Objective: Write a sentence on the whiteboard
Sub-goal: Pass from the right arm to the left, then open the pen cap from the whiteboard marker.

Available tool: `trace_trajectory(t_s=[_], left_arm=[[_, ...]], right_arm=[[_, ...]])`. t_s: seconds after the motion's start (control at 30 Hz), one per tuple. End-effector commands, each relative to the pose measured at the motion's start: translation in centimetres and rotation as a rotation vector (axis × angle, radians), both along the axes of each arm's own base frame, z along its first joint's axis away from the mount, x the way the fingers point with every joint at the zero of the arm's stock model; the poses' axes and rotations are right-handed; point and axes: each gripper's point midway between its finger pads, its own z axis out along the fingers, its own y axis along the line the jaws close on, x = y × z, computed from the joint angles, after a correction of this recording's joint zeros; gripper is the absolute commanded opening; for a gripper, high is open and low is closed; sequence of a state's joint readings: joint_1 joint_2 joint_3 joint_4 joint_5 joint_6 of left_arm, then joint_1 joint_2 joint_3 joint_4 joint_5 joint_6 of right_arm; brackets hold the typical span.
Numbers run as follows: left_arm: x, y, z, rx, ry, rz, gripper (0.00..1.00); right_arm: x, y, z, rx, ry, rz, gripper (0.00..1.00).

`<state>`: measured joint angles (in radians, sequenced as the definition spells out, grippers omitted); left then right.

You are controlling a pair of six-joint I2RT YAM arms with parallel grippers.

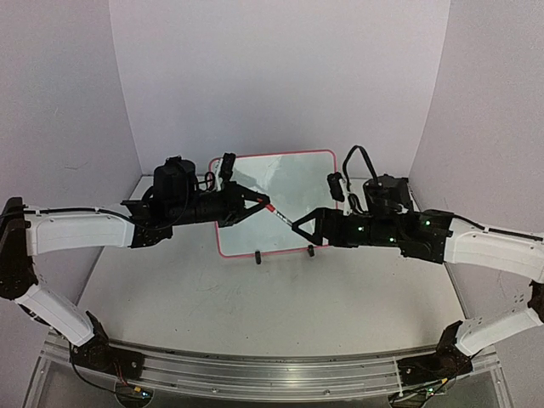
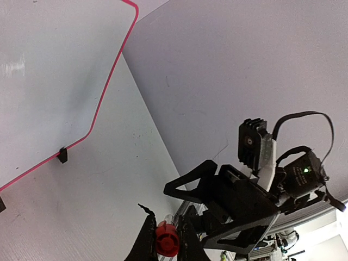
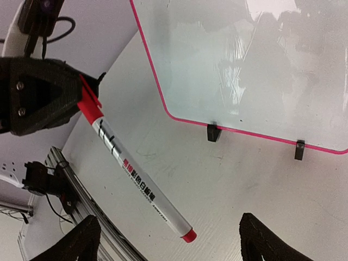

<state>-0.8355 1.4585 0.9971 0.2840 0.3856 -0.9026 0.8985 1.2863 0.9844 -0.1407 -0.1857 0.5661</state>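
Whiteboard (image 1: pixel 293 183): centre of the top view, standing on two black clip feet. Glossy white face, red-pink rim, rounded corners.
Left gripper (image 1: pixel 255 202): clamped on marker (image 1: pixel 280 214) at its red cap.
Right gripper (image 1: pixel 308 229): jaws wide apart, with the marker's free end between them.

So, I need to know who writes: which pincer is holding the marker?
The left pincer: it is shut on the marker's red-capped end. The right pincer stands wide open, its fingers clear of the marker.
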Motion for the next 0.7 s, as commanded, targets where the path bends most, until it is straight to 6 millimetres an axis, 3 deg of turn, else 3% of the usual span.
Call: trace_trajectory(t_s=[0.0, 0.17, 0.37, 0.67], left_arm=[[-0.3, 1.0, 6.8, -0.244, -0.150, 0.022, 0.00], [-1.3, 2.2, 9.2, -0.351, -0.247, 0.018, 0.00], [-1.9, 3.1, 10.3, -0.419, -0.302, 0.029, 0.00], [-1.9, 3.3, 10.5, -0.432, -0.313, 0.038, 0.00]], right_arm=[[1.3, 1.4, 7.2, 0.443, -0.036, -0.015, 0.84], [1.2, 2.1, 10.1, 0.632, -0.047, 0.065, 0.84], [0.7, 3.2, 12.4, 0.751, -0.059, 0.146, 0.83], [0.6, 4.3, 13.2, 0.798, -0.049, 0.210, 0.79]])
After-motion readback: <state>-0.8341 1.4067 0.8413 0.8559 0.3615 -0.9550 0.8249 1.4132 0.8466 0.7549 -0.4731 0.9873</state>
